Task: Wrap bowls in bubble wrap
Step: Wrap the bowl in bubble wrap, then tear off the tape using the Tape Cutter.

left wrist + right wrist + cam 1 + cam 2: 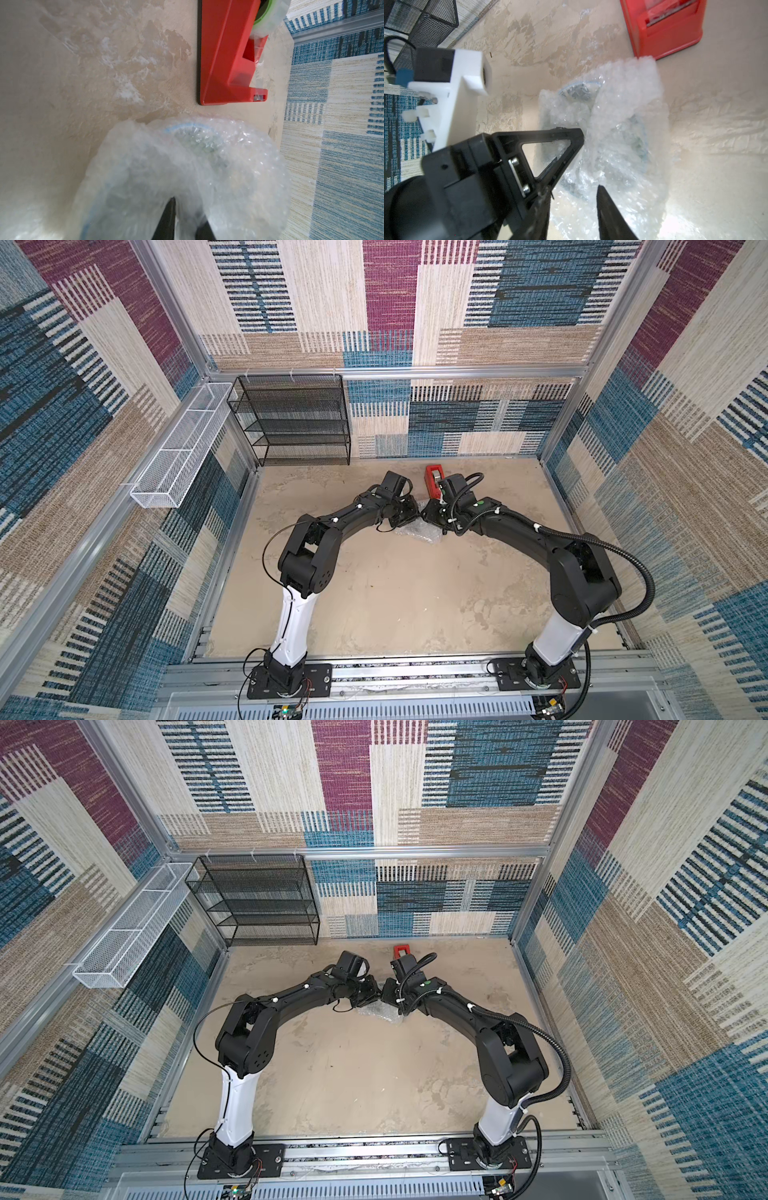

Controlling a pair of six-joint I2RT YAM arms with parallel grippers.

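1. At the left claw (188, 212): two dark fingers a crack apart, with a fold of bubble wrap (218, 166) bulging between. Cannot tell whether pinched or merely draped. Probably there to pin the folded flap down.
2. At the right claw (430, 517), close against the left one: two fingers in its wrist view, over the wrap. They are apart. Moving above the wrap, not holding it.
3. Under both, the bowl (197, 141): inside the bundle on the worktop (62, 104), dimly visible as a round pale rim and greenish pattern. Rigid, so lending the bundle its domed shape.
4. Around it, clear, shiny, pebbled film in loose overlapping layers. Springy by the look, hence the holding.
5. Just beyond the bundle, a red plastic tape dispenser (226, 62), wedge-shaped, with a green-cored roll (268, 12). Kept close, presumably for sealing.
6. Farther out, mottled matte beige, then a black mesh shelf (291, 418) and a white wire basket (183, 448) along the walls.
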